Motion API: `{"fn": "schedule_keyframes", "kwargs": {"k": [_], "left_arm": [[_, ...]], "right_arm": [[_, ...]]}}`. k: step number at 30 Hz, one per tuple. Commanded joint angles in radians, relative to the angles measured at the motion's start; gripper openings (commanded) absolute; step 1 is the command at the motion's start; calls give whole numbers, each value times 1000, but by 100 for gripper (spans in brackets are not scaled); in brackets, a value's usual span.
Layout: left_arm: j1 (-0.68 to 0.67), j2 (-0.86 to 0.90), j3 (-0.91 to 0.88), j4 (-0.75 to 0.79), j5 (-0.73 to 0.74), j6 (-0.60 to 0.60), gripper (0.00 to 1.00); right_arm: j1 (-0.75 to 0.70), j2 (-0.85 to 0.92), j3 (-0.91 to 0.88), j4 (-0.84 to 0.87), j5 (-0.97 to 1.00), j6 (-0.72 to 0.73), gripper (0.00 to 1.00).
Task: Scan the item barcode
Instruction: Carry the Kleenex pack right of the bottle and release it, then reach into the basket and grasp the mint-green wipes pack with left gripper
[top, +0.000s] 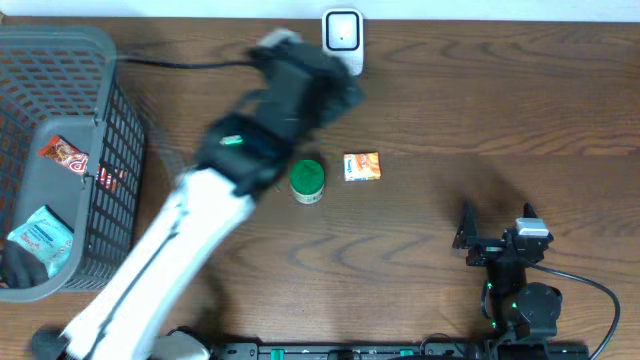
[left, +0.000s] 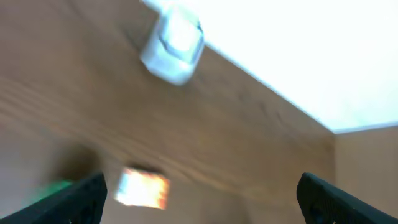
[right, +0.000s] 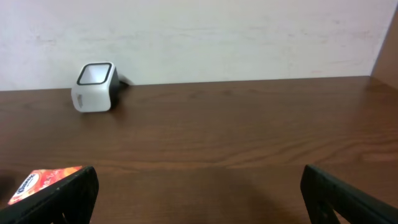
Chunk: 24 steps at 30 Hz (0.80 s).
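Find scanner (top: 342, 35) at far edge of table (top: 500, 100), approx. centre, upright, window facing up. Note black cable (top: 180, 63) leading from L gripper's wrist camera to the left.

Find orange packet (top: 362, 166) lying flat mid-table, nearer than scanner and slightly to its right. Find green-lidded tub (top: 307, 180) just beside packet on its left, small gap between, not touching.

Check L gripper (left: 200, 193): above table between tub and scanner, heavily blurred in overhead view. In L wrist view, see both fingers (left: 81, 199) at bottom corners, spread wide, nothing between them, nothing touched. Same view, also blurred: scanner at upper left, orange packet at lower left, green patch at the left finger.

Note L arm (top: 170, 260), white link, crossing diagonally from near-left corner towards centre. Dark wrist section close against tub in overhead view; actually well above it, not touching.

Check R gripper (top: 497, 222): near-right part of table, well apart from scanner, packet and tub. Fingers spread wide, empty. In R wrist view: scanner at far left, close to white wall (right: 249, 37); corner of orange packet at lower left, next to finger in frame.

Find grey basket (top: 60, 40) at left edge of table. Contents: red-orange packet (top: 65, 152) and light-blue packet (top: 42, 237) on floor of basket; red-orange packet partly seen through the mesh wall.
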Motion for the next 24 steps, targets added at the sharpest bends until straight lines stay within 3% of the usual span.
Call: {"fn": "schedule_keyframes", "kwargs": {"k": [1, 4, 11, 18, 24], "left_arm": [[170, -188, 23, -90, -76, 291, 98], [332, -288, 22, -183, -158, 296, 98], [731, -390, 22, -377, -164, 303, 98], [1019, -307, 22, -535, -164, 309, 98], [1131, -154, 22, -584, -164, 480, 98]], "right_arm": [[5, -6, -1, -3, 5, -5, 99], [5, -6, -1, -3, 5, -5, 99], [5, -6, -1, -3, 5, -5, 99], [5, -6, -1, -3, 5, -5, 99], [5, -6, -1, -3, 5, -5, 99]]}}
